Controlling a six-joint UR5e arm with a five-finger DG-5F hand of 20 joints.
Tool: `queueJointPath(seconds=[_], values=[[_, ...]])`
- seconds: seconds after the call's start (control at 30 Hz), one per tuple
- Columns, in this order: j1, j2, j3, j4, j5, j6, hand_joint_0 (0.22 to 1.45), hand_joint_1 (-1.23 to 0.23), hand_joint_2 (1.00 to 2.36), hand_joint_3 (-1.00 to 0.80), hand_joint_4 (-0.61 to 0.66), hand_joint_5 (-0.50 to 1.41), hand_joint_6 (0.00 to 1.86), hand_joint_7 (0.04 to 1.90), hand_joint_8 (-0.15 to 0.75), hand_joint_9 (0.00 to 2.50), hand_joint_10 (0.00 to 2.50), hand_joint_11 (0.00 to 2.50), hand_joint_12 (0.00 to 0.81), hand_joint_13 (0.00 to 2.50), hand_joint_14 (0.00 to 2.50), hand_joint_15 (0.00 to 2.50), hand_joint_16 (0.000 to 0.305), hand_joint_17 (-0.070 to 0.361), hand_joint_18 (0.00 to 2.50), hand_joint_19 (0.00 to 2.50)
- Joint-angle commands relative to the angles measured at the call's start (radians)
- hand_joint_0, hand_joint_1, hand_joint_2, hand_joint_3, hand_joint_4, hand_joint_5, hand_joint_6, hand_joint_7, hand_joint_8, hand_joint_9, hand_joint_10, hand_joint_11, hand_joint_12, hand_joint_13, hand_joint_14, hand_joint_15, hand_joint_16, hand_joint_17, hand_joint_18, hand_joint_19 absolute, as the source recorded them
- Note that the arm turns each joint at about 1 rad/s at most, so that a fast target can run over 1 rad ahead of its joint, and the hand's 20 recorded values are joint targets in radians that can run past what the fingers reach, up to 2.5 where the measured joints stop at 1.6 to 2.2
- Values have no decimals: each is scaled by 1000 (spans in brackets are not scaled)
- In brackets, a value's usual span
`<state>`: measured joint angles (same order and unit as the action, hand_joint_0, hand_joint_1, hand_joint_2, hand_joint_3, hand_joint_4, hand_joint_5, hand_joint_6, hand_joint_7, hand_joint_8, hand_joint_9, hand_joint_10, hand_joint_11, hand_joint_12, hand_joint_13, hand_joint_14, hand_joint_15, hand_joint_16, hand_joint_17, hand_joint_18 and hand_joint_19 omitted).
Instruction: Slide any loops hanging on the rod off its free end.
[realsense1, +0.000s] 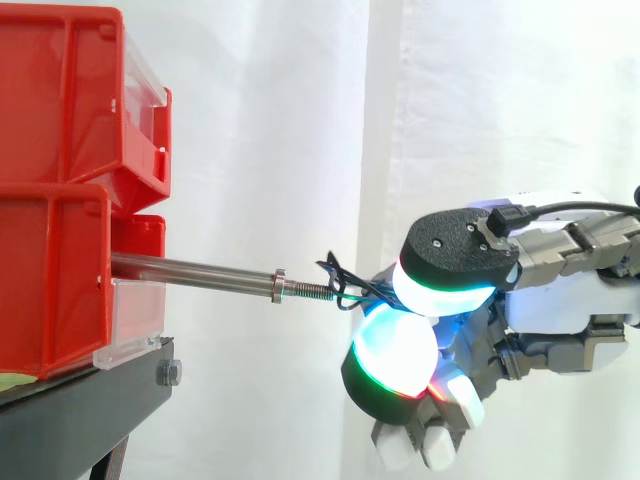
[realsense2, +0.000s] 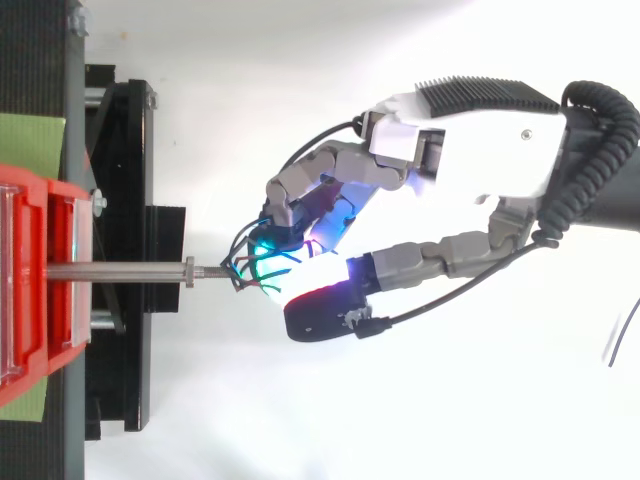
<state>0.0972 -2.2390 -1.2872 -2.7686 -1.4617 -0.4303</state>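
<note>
Metal rod (realsense1: 190, 269), loops (realsense2: 246, 262) in robot hand (realsense2: 480, 140)

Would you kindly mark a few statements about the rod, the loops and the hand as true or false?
1. The rod sticks out of the lower red bin. True.
2. The cable loops hang midway along the rod. False: they are at its threaded free end.
3. The hand pinches the cable loops between its fingers. True.
4. The hand lies spread flat on top of the upper bin. False: it is out beyond the rod's free end.
5. A nut sits on the rod near its tip. True.
</note>
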Motion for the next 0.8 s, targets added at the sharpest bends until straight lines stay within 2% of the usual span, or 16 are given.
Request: queueJointPath(seconds=[0.0,0.27,0.43,0.5,0.6,0.73,0.77], values=[[-1,2,0,-22,0,15,591,-642,1011,-61,220,-174,909,992,415,1049,11,731,423,836,10,323,56,127,737,407],[6,7,0,-22,27,39,584,-557,1016,-250,202,-175,897,1090,372,1016,16,742,379,786,12,345,47,105,611,454],[9,7,0,-22,35,41,590,-492,1015,-292,200,-160,894,1124,372,1026,18,747,374,772,12,345,46,103,590,467],[9,7,0,-22,37,41,578,-462,1018,-231,149,-150,893,1123,361,1033,17,735,360,725,13,348,45,100,520,483],[10,7,0,-22,41,41,591,-395,1011,-139,133,-135,878,1077,386,1057,16,672,384,725,10,331,50,112,488,480],[10,7,0,-22,49,41,596,-434,1002,-69,140,-116,858,1040,414,1085,15,662,404,734,9,307,54,120,517,441],[10,5,-1,-22,50,41,580,-474,1039,-32,160,-113,846,1032,428,1097,12,657,414,745,8,298,56,126,541,419]])
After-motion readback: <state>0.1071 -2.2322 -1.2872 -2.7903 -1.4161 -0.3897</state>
